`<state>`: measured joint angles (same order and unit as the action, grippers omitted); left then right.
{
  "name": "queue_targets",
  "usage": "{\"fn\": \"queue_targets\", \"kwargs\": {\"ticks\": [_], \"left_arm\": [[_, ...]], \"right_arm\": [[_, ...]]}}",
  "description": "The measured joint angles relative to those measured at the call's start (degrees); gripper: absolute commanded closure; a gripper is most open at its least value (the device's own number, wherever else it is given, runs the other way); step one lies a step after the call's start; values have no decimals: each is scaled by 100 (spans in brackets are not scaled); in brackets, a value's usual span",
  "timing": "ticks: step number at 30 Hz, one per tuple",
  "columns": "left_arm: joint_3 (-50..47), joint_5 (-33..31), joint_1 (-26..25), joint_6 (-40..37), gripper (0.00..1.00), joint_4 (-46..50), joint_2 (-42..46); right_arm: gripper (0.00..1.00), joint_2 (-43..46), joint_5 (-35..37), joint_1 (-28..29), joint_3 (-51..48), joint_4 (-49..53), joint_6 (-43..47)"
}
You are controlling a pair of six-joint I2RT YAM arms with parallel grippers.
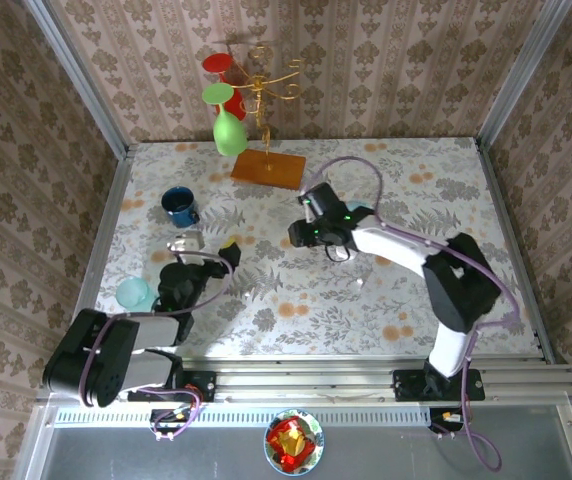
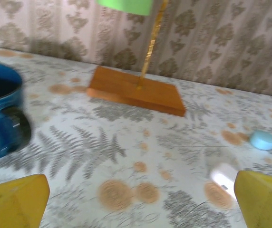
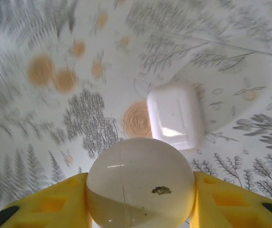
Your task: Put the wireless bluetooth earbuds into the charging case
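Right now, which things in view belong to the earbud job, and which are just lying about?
Job:
- round white case, held in the right gripper
- squarish white case on the table

Lying about:
- blue mug
- wooden stand
- bowl of sweets

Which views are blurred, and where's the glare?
Left wrist: soft throughout, the blue ceramic mug at the left edge smeared worst. Right wrist: floral tablecloth streaked upper left; the white rounded-rectangle plastic case and the round glossy white object gripped by the right hand are sharp, glare on the case's lower edge. Top external: sharp.
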<state>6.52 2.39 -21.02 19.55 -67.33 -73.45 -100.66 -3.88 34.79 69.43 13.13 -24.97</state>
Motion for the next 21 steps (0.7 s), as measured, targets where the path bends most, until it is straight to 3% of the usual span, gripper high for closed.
{"fn": "queue_targets", "kwargs": {"ticks": [8,21], "left_arm": [[715,107,-1285,-317,0,-378,-398],[1574,127,-2111,-634,16,-516,-1231]], "right_arm": [[54,1152,-275,-337,-1700,-2124,-1956],[54,1917,-282,-345,-2874,-3960,-4148]]}}
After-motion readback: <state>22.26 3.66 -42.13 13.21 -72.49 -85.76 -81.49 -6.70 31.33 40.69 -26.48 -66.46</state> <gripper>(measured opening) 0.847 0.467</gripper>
